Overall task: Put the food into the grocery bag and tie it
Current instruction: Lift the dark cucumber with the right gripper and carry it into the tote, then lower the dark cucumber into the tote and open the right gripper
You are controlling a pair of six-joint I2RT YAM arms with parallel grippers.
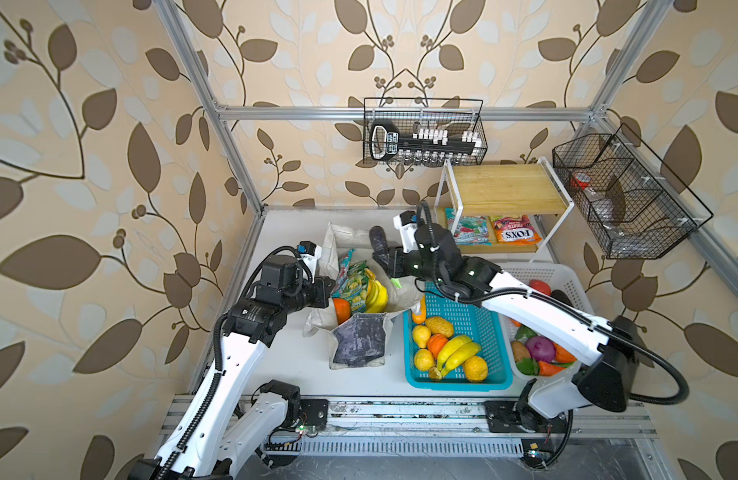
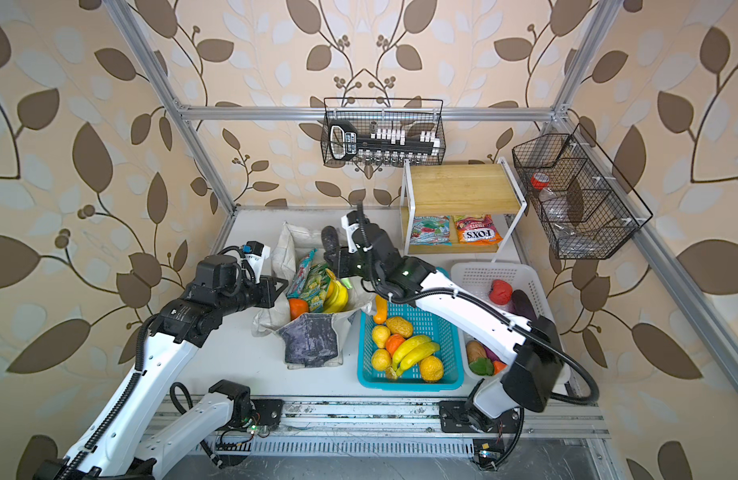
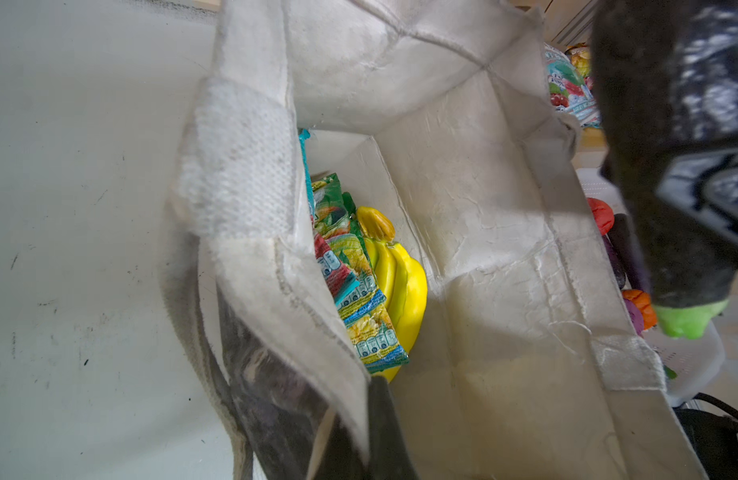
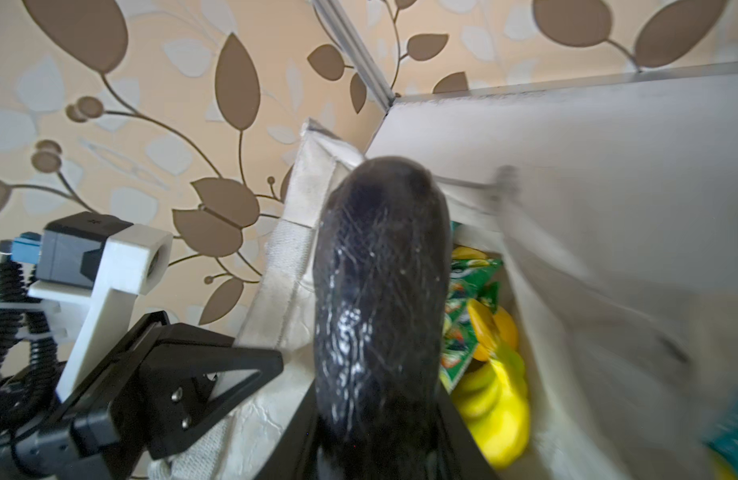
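So the right jaws are clamping part-closed on the eggplant (image 1: 378, 245), long axis pointing up-frame, over the upper-right rim of the bag (image 1: 361, 340) mid-frame, while the left jaws are pinching its left rim tight.

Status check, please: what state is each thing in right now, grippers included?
bag: open, not tied.
left gripper: shut on bag rim.
right gripper: shut on eggplant.
eggplant: held above bag, not in.
bananas: in bag.
packets: in bag, beside bananas.
turquoise basket: holds fruit.
white basket: holds vegetables.
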